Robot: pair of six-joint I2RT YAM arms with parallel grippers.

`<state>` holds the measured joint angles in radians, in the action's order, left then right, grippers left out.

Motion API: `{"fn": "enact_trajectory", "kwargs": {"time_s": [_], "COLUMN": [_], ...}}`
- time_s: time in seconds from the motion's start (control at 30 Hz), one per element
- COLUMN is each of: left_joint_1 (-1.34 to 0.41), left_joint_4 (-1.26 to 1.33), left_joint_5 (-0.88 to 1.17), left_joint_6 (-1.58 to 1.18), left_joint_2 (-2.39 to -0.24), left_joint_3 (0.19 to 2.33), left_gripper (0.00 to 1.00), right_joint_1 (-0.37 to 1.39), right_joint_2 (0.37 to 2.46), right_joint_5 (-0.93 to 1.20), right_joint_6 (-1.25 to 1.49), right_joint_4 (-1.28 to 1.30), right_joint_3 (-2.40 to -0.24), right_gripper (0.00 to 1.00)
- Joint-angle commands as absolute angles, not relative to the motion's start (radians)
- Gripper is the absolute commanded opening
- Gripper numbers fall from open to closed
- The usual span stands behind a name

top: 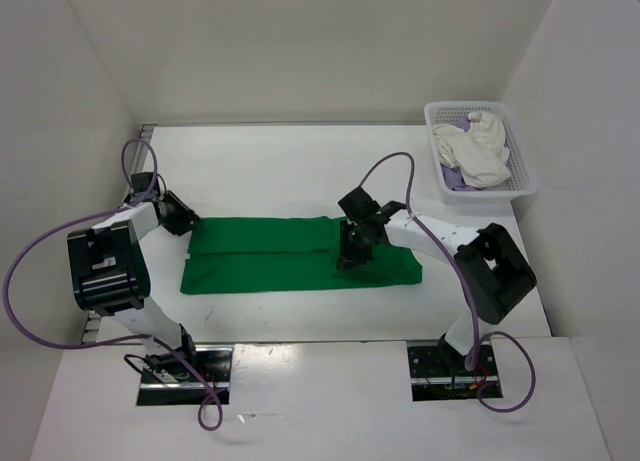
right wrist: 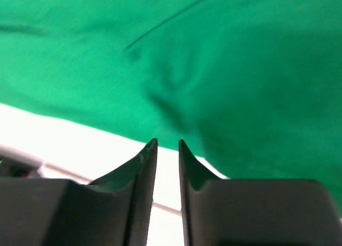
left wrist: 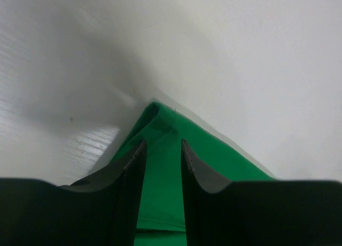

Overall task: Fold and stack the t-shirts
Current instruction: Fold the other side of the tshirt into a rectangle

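Left hand, fingers slightly parted and gripping nothing, sits at the left corner of the green shirt, folded long across the bench. Right hand, narrowly open and empty, hovers over its right part. White shirt and lavender shirt lie in the basket, far right.

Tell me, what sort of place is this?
Likely a robot lab test booth: plain white walls enclose a white table, and a cabled left arm and right arm, bolted at its edge, reach to a bright green cloth t-shirt.

Folded t-shirt flat at table centre — basket in far right corner, other shirts inside
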<state>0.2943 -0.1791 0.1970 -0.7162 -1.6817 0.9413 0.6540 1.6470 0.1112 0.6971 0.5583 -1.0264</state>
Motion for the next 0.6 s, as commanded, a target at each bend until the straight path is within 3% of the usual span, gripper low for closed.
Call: {"fn": "enact_trajectory", "kwargs": {"time_s": [0.0, 0.1, 0.2, 0.23, 0.27, 0.37, 0.57], "left_joint_1": [0.29, 0.29, 0.267, 0.256, 0.224, 0.117, 0.026], "left_joint_4": [-0.15, -0.159, -0.17, -0.179, -0.179, -0.179, -0.134], "left_joint_5": [0.221, 0.241, 0.241, 0.232, 0.232, 0.195, 0.206], "left_joint_6": [-0.742, -0.742, -0.752, -0.752, -0.752, -0.752, -0.807], "left_joint_2": [-1.664, -1.645, -1.602, -1.592, -1.571, -1.562, -1.594], "left_joint_3": [0.971, 0.997, 1.018, 1.019, 1.019, 1.019, 0.945], "left_gripper": [0.39, 0.39, 0.39, 0.39, 0.39, 0.39, 0.39], "right_joint_1": [0.675, 0.675, 0.666, 0.632, 0.608, 0.508, 0.465], "right_joint_2": [1.583, 1.569, 1.546, 1.546, 1.546, 1.559, 1.531], "right_joint_5": [0.256, 0.314, 0.264, 0.25, 0.238, 0.181, 0.149], "right_joint_6": [0.749, 0.739, 0.707, 0.695, 0.695, 0.68, 0.778], "right_joint_4": [0.551, 0.6, 0.624, 0.624, 0.624, 0.551, 0.479], "right_joint_3": [-1.041, -1.106, -1.141, -1.141, -1.141, -1.101, -0.928], "right_gripper": [0.29, 0.43, 0.43, 0.38, 0.24, 0.05, 0.01]}}
